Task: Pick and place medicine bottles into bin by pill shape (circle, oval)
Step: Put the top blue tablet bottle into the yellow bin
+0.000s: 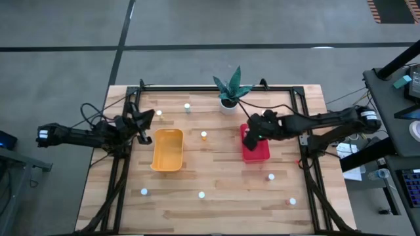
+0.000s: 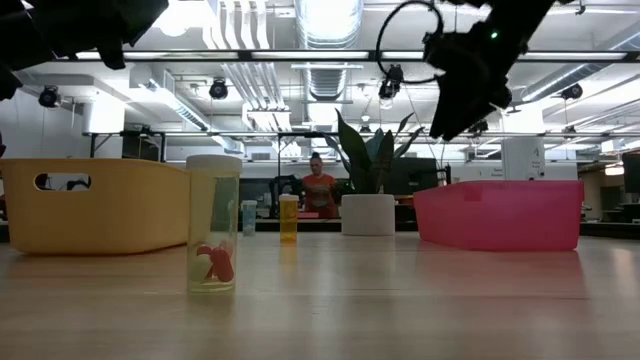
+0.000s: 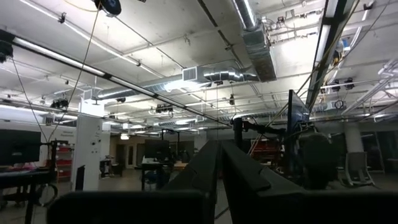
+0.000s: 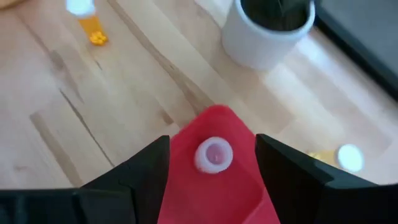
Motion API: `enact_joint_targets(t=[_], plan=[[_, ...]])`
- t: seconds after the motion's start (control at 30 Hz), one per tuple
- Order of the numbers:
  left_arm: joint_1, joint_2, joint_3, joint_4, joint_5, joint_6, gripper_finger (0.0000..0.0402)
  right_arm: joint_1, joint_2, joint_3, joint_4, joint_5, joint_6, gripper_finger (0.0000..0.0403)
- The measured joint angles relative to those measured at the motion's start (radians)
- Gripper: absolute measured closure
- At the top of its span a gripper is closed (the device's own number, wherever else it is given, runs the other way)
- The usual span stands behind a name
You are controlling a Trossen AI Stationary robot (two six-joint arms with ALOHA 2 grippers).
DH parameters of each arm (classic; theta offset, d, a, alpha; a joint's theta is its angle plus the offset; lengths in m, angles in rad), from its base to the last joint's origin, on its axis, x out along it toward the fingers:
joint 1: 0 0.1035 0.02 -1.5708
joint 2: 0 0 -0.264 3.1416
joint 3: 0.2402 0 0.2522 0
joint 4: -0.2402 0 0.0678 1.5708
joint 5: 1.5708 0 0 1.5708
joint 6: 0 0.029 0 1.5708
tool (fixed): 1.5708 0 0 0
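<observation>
Bottle (image 4: 213,154) below open right pincer (image 4: 211,163), over red bin (image 4: 214,186)

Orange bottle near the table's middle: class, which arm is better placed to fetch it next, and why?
Probably the right. Its open right gripper hangs over the red bin, near the orange bottle. The shut left gripper waits beyond the yellow bin.

The light comes from above, from bright ceiling lamps (image 2: 330,18) that make strong glare in the low view and leave the arms there as black shapes. The wooden table (image 1: 216,174) is evenly lit from the high camera, with only soft, short shadows. In the right wrist view the red bin (image 4: 214,183) and the nearest bottle (image 4: 214,155) are blurred, and the left wrist view is dim below, bright above
</observation>
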Motion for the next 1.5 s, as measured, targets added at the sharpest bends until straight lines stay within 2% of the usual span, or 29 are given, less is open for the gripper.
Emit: enact_joint_targets(t=[0.1, 0.23, 0.47, 0.67, 0.97, 1.1, 1.3, 1.5], plan=[[0.000, 0.023, 0.000, -0.002, 0.000, -0.051, 0.0394, 0.038, -0.048, -0.041, 0.109, 0.035, -0.089, 0.0177], [0.000, 0.057, 0.000, 0.000, 0.000, -0.151, 0.0394, 0.061, -0.130, -0.119, 0.325, 0.030, -0.261, 0.0177], [-0.001, 0.149, 0.015, 0.002, 0.001, -0.369, 0.0394, 0.060, -0.290, -0.279, 0.642, -0.100, -0.495, 0.0177], [-0.001, 0.242, 0.059, 0.001, 0.002, -0.478, 0.0394, 0.060, -0.421, -0.418, 0.806, -0.164, -0.540, 0.0177], [-0.001, 0.397, 0.206, -0.042, 0.008, -0.550, 0.0394, 0.060, -0.560, -0.533, 0.856, -0.164, -0.542, 0.0177], [0.001, 0.440, 0.303, -0.221, 0.008, -0.614, 0.0394, 0.060, -0.596, -0.561, 0.859, -0.164, -0.558, 0.0177], [0.013, 0.493, 0.504, -0.683, 0.006, -0.727, 0.0394, 0.058, -0.643, -0.584, 0.860, -0.164, -0.572, 0.0177], [0.079, 0.575, 0.725, -1.148, 0.038, -0.838, 0.0394, 0.058, -0.664, -0.587, 0.847, -0.164, -0.575, 0.0177]])
